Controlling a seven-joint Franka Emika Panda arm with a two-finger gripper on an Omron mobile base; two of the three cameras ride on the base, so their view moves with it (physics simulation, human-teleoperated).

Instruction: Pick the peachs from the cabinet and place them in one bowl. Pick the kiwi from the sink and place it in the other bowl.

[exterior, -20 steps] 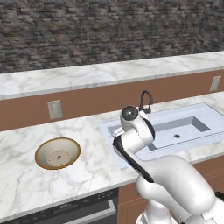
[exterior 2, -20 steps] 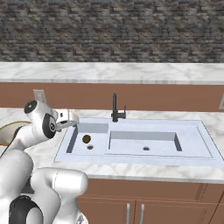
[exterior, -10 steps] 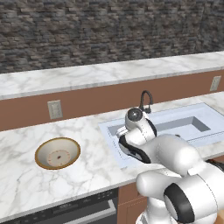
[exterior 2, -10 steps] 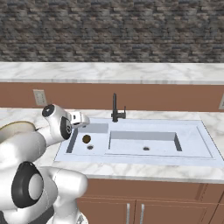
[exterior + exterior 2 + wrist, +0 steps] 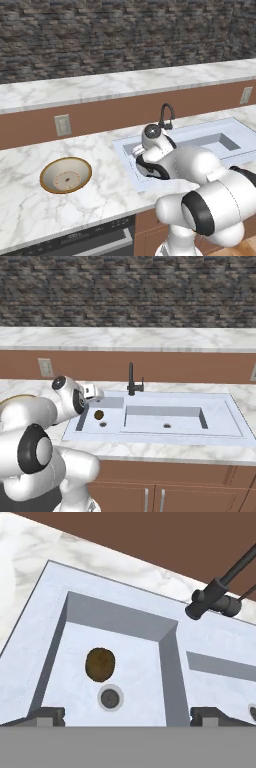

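Observation:
A brown kiwi (image 5: 100,664) lies on the floor of the small left basin of the pale sink (image 5: 50,587), just beside its round drain (image 5: 110,698). In the right base view the kiwi (image 5: 99,415) sits in the sink (image 5: 220,401) below and slightly right of my hand. My gripper (image 5: 128,716) hangs open above that basin with nothing between its fingertips (image 5: 47,714). On the counter left of the sink (image 5: 240,125) rests the shallow bowl (image 5: 65,175) with the orange-brown rim. The peachs and the deep bowl are out of view.
A dark faucet (image 5: 132,381) rises behind the divider between the two basins, also seen as the faucet (image 5: 215,597) at the hand view's upper right. A brown backsplash with a wall outlet (image 5: 62,125) runs behind the marble counter.
The arm has folded forward and down over the sink's left end. The hand has shifted slightly right, toward the small basin. The gripper stays open.

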